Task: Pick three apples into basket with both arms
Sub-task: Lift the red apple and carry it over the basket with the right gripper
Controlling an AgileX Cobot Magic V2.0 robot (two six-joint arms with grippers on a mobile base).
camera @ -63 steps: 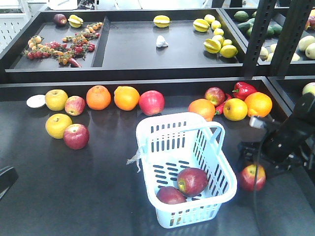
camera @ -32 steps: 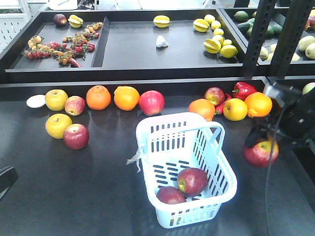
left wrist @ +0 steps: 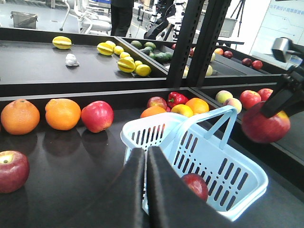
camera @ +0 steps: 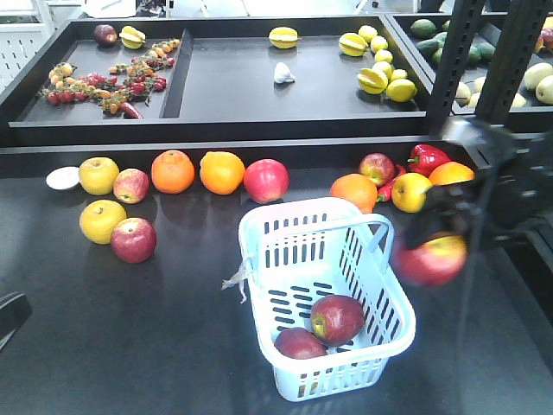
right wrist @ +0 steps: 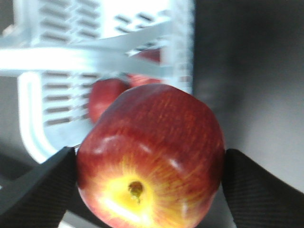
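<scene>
Front view and two wrist views of a dark counter [camera: 173,346] carrying fruit. The right hand [camera: 436,232] is closed on a red apple [camera: 430,258] with a yellow patch around its stem, holding it in the air off the counter, just beside the basket [camera: 380,320] on the side toward the counter's right edge; in the right wrist view the two black fingers [right wrist: 40,190] press against opposite sides of this apple [right wrist: 151,156], with the basket's rim and hoop handle [right wrist: 85,54] behind it. The pale blue-white basket stands near the middle of the counter's front edge and contains two red apples [camera: 337,318] lying side by side on its slotted floor. The left hand [left wrist: 145,190] shows in the left wrist view with its fingers pressed together and nothing between them, pointing toward the basket. A row of oranges [camera: 173,170], yellow apples [camera: 99,175] and further red apples [camera: 266,180] lies along the counter's back edge.
</scene>
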